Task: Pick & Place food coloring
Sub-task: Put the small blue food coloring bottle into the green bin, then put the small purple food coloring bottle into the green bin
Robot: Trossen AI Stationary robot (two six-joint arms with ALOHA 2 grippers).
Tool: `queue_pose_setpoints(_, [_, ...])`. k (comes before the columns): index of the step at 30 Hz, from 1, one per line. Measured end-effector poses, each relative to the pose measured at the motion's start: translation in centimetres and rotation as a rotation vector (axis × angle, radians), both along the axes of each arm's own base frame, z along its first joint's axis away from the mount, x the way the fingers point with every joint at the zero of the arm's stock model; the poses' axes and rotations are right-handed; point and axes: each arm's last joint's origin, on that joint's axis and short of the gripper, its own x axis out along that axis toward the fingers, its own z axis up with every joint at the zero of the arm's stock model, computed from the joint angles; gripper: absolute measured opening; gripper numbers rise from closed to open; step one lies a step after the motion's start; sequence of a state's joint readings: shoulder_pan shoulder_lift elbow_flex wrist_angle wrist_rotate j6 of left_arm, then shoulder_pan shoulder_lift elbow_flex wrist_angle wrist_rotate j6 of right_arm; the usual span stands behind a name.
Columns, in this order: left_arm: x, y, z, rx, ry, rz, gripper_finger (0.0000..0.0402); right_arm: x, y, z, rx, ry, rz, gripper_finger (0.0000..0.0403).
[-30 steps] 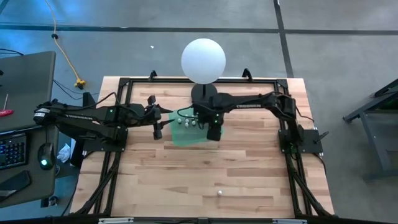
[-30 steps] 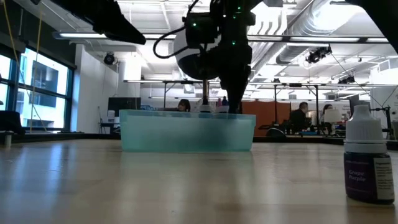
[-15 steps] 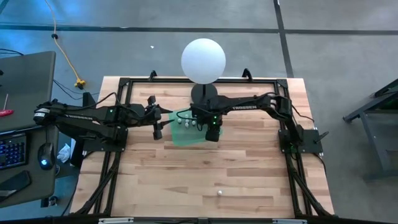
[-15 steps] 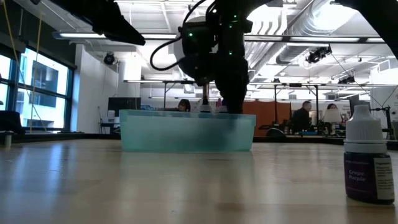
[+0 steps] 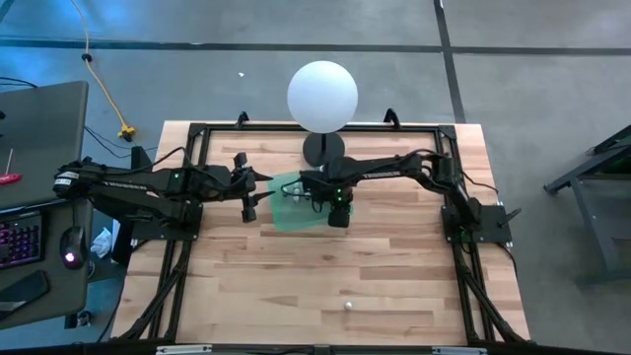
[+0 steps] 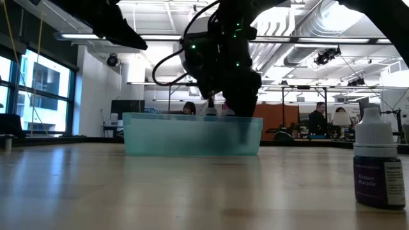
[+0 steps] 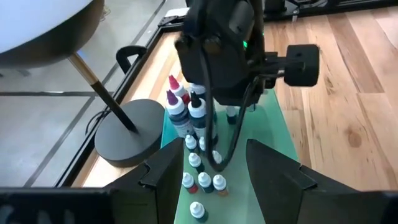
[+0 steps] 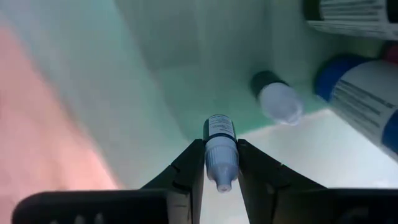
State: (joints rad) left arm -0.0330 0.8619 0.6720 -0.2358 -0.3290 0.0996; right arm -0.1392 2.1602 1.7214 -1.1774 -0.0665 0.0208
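A clear green tray (image 5: 288,215) lies at the table's middle and holds several tiny food coloring bottles (image 7: 200,180) and a few bigger ones (image 7: 186,112). My right gripper (image 5: 338,215) reaches down into the tray's right end and is shut on one tiny bottle (image 8: 221,149) with a pale top and a dark body. My left gripper (image 5: 248,200) hovers open and empty just left of the tray; its two fingers frame the tray in the left wrist view (image 7: 217,177). One more bottle (image 6: 379,167), labelled purple, stands alone on its base near the table's front edge (image 5: 348,305). My right gripper pinches the tiny bottle's pale upper part (image 8: 221,163) between its two fingers (image 8: 190,167), coming from above and pointing down. The bottle stands upright in the hold, its dark base toward the tray's floor. Whether the base rests on the floor I cannot tell.
A big white globe lamp (image 5: 321,96) stands on a dark round base (image 5: 322,148) just behind the tray. Other bottles (image 8: 278,99) lie close to the held one. The black frame (image 5: 187,148) runs along the table's edges. Bare wood (image 5: 296,276) lies in front of the tray.
My right gripper has gone down into the tray's right end and tipped a little, as the low view shows. My left gripper has kept still.
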Motion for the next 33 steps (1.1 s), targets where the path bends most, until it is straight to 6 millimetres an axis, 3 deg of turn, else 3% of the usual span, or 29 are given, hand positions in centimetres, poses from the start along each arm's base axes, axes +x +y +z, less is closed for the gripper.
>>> queue_pose_setpoints(18, [0.0, 0.0, 0.0, -0.001, -0.001, 0.001, 0.0170, 0.4, 0.4, 0.3, -0.034, -0.006, 0.017, 0.0124])
queue_pose_setpoints(27, [0.0, 0.0, 0.0, -0.005, -0.002, 0.003, 0.0170, 1.0, 2.6, 5.8, -0.063, 0.001, 0.034, 0.0118])
queue_pose_setpoints(33, [0.0, 0.0, 0.0, -0.048, -0.016, 0.022, 0.0170, 0.4, 7.5, 8.7, -0.055, 0.036, 0.074, 0.0118])
